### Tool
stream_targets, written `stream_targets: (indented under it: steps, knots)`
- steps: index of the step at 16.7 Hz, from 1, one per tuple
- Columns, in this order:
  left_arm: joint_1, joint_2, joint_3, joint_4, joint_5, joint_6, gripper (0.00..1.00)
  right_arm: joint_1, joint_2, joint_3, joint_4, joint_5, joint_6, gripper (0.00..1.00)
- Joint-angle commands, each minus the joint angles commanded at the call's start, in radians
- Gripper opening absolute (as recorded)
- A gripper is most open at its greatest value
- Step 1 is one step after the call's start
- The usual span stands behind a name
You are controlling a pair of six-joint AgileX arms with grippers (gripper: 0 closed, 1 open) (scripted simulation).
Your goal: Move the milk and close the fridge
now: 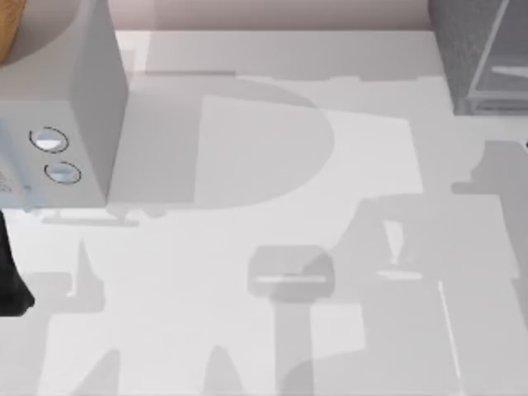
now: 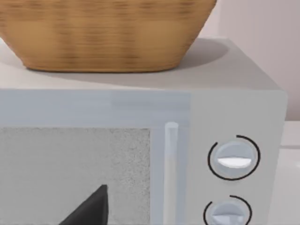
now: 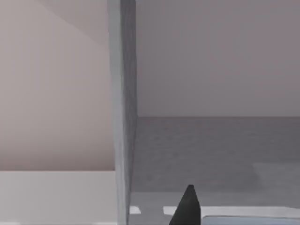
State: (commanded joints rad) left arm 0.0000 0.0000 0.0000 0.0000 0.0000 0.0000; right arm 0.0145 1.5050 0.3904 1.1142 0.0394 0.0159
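**Both arms near the two appliances, milk unseen**

The fridge [image 1: 483,54] stands at the table's [image 1: 247,330] far right corner, well apart from the light-grey box with two dials [image 1: 62,107]. A woven basket [image 2: 103,35] sits on that box. A dark fingertip [image 3: 187,208] of the right gripper points at the fridge; whether either gripper is clenched or released, one cannot tell.

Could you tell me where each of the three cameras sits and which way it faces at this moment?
Top view: above the white table, looking down; light-grey box with two round dials at left, dark-grey speckled fridge at far right; a dark piece of my left arm at the left edge.
Left wrist view: on my left arm, facing the dial box's front, a woven wooden basket on top; one dark fingertip shows.
Right wrist view: on my right arm, facing the fridge; one dark fingertip shows.
Shared: top and left wrist views both show the dial box.
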Motion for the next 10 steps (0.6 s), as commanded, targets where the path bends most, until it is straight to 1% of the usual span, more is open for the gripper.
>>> stream_targets:
  steps: [3, 5, 7, 10]
  knots:
    - [0.000, 0.000, 0.000, 0.000, 0.000, 0.000, 1.00, -0.003, 0.017, 0.016, -0.001, 0.000, 0.001, 0.00]
    - [0.000, 0.000, 0.000, 0.000, 0.000, 0.000, 1.00, -0.027, 0.074, 0.066, -0.013, -0.009, 0.000, 0.00]
    - [0.000, 0.000, 0.000, 0.000, 0.000, 0.000, 1.00, -0.061, 0.171, 0.155, -0.029, -0.029, -0.002, 0.00]
    - [0.000, 0.000, 0.000, 0.000, 0.000, 0.000, 1.00, -0.117, 0.366, 0.352, -0.057, -0.078, -0.003, 0.00]
